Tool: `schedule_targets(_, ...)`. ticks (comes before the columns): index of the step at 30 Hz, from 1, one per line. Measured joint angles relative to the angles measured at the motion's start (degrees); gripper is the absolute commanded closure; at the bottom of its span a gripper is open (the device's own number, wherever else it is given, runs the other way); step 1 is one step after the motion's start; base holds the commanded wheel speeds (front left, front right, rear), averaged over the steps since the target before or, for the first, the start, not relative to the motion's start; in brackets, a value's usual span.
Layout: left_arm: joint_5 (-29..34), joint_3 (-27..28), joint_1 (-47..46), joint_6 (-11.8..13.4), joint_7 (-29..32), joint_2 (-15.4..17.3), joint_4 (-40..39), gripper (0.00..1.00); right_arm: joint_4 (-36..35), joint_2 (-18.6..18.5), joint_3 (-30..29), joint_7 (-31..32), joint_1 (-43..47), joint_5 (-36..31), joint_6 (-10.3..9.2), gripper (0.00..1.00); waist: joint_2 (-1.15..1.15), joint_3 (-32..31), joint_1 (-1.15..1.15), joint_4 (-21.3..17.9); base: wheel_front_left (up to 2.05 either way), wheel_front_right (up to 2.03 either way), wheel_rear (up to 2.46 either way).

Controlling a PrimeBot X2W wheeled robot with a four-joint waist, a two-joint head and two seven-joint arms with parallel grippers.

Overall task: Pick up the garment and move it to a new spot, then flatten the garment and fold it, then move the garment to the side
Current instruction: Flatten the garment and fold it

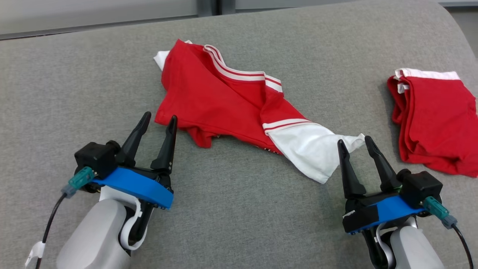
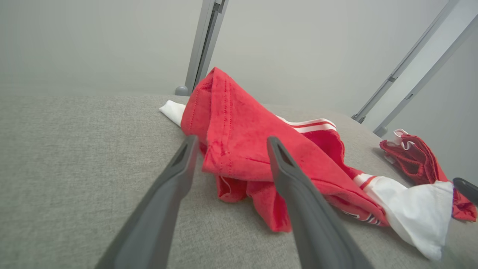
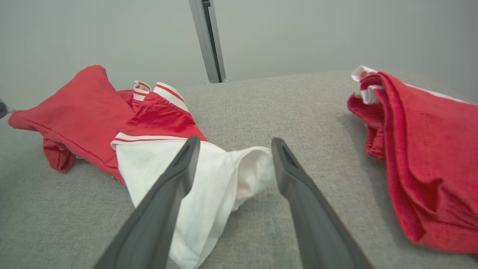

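Head view: left end effector (image 1: pixel 160 116) released, fingers spread wide, holding nothing. Its tips sit just beside the near-left red hem of the garment (image 1: pixel 216 101); we cannot tell whether they touch. Right end effector (image 1: pixel 354 140) likewise released, fingers apart, straddling the tip of the white sleeve (image 1: pixel 317 151) without pinching it. We note the garment lies crumpled on the grey upholstered surface (image 1: pixel 239 209), between and beyond the two end effectors. Its long axis runs diagonally, far left to near right: a white corner (image 1: pixel 161 58) points away at far left, the white sleeve toward the right end effector. A second red garment (image 1: pixel 437 123), folded, lies well apart at right.
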Motion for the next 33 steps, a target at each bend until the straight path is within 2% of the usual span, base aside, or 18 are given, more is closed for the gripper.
schedule_targets(4,-1.1,-0.2,-1.1,0.0,0.0,1.2,0.9,0.00,-0.9,0.0,0.7,0.0,0.0,0.1,0.00,0.00,0.00,0.8,0.00,-1.4,0.00,0.00,0.00)
schedule_targets(5,-1.4,-0.6,-1.2,0.0,0.0,1.4,1.3,0.03,-1.1,0.0,0.8,0.0,0.0,0.1,0.00,0.00,0.00,0.9,0.00,-1.6,0.00,0.00,0.00)
schedule_targets(6,-1.5,-1.0,-1.2,0.0,0.0,1.4,1.7,0.58,-1.2,0.0,0.8,0.0,0.0,0.1,0.00,0.00,0.00,1.0,0.00,-1.8,0.00,0.00,0.00)
schedule_targets(7,-1.9,-1.3,-1.2,0.0,0.0,1.4,2.0,0.74,-1.3,0.0,0.8,0.0,0.1,0.1,0.00,0.00,0.00,1.0,0.01,-1.9,0.00,0.00,0.00)
schedule_targets(8,-2.0,-1.9,-1.4,0.0,0.0,1.5,2.4,1.00,-1.5,0.0,0.8,0.0,0.1,0.1,0.00,0.00,0.00,1.0,0.00,-1.9,0.00,0.00,0.00)
schedule_targets(11,-1.7,-2.2,-2.0,0.0,0.0,1.6,3.1,1.00,-1.7,0.0,0.5,0.0,0.3,0.1,0.00,0.00,0.00,0.9,0.00,-1.8,0.00,0.00,0.00)
schedule_targets(15,0.2,1.5,-1.7,0.0,0.0,0.8,-0.7,1.00,-1.5,0.0,0.2,0.0,0.5,-0.2,0.00,0.00,0.00,0.1,0.00,-0.3,0.00,0.00,0.00)
schedule_targets(22,3.1,7.6,6.2,0.0,0.0,-1.4,-4.9,1.00,-0.2,0.0,1.2,0.0,1.4,-0.6,0.00,0.00,0.00,-3.4,0.00,4.5,0.00,0.00,0.00)
schedule_targets(29,4.9,14.9,15.7,0.0,0.0,-4.6,-0.9,1.00,1.4,0.0,5.7,0.0,2.6,-1.1,0.00,0.00,-0.02,-7.4,-0.02,7.6,0.00,0.00,0.00)
schedule_targets(33,6.9,16.8,19.6,0.0,0.0,-6.5,2.3,1.00,2.1,0.0,9.0,0.0,3.4,-1.7,0.00,0.00,-0.02,-9.6,-0.02,9.0,0.00,0.00,0.00)
